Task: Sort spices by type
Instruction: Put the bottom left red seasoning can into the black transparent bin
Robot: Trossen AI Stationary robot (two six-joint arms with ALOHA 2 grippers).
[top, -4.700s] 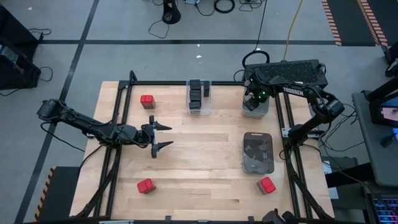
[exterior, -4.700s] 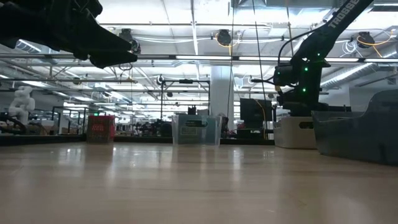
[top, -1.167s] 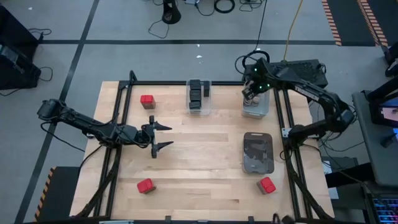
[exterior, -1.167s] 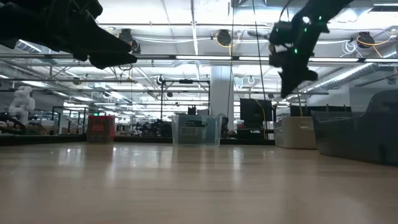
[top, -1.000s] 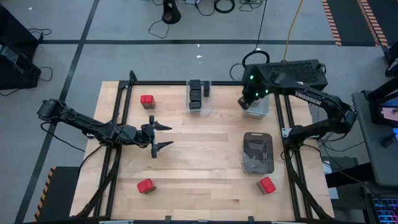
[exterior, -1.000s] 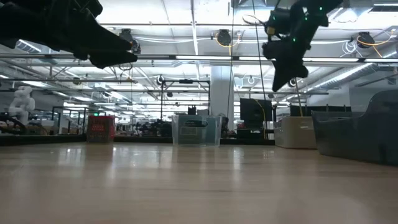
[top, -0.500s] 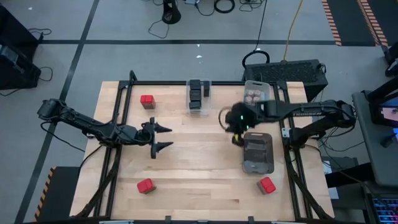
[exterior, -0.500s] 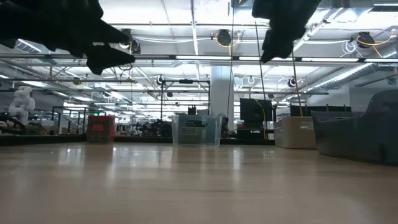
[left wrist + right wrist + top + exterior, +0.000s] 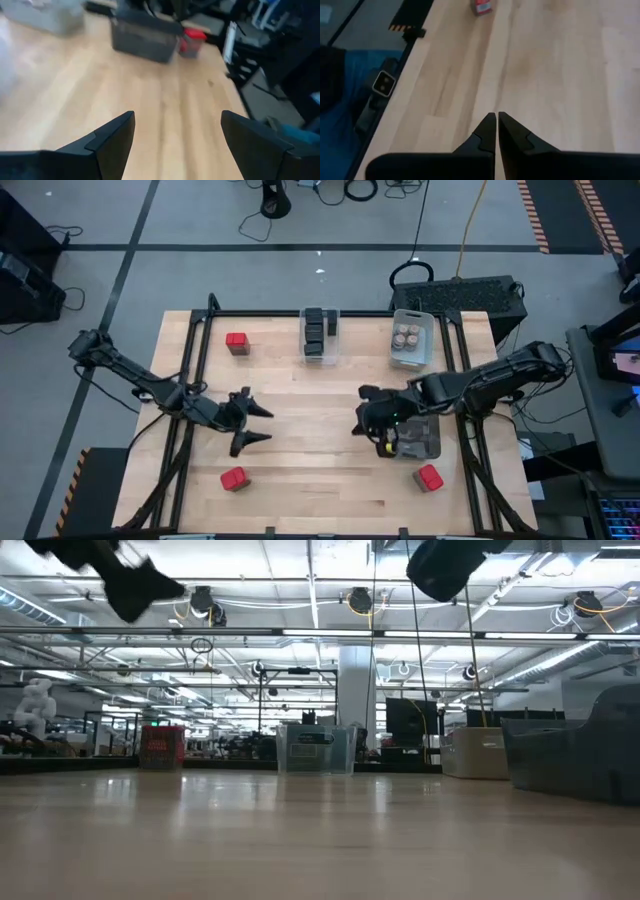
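Note:
Three red tins show in the high view: one (image 9: 237, 342) at the far left, one (image 9: 233, 478) at the near left, one (image 9: 428, 477) at the near right, each resting on its base. Dark tins (image 9: 318, 332) stand in a clear bin at the far middle. Round tan-topped jars (image 9: 408, 336) sit in a white bin at the far right. My left gripper (image 9: 262, 423) hovers open over the table's left half, with nothing between its fingers (image 9: 115, 137). My right gripper (image 9: 360, 427) hovers shut and empty (image 9: 496, 120) at the middle, just left of the dark bin.
A dark bin (image 9: 418, 442) lies at the right, partly under my right arm. The clear bin (image 9: 315, 750) and the white bin (image 9: 475, 752) stand along the far edge. Bare wood lies between the two grippers. A black frame rims the table.
My right gripper, now shut, has swung away from the white bin at the far right, toward the near edge and the left, to the table's middle beside the dark bin. My left gripper, still open, has shifted a little toward the near edge and turned.

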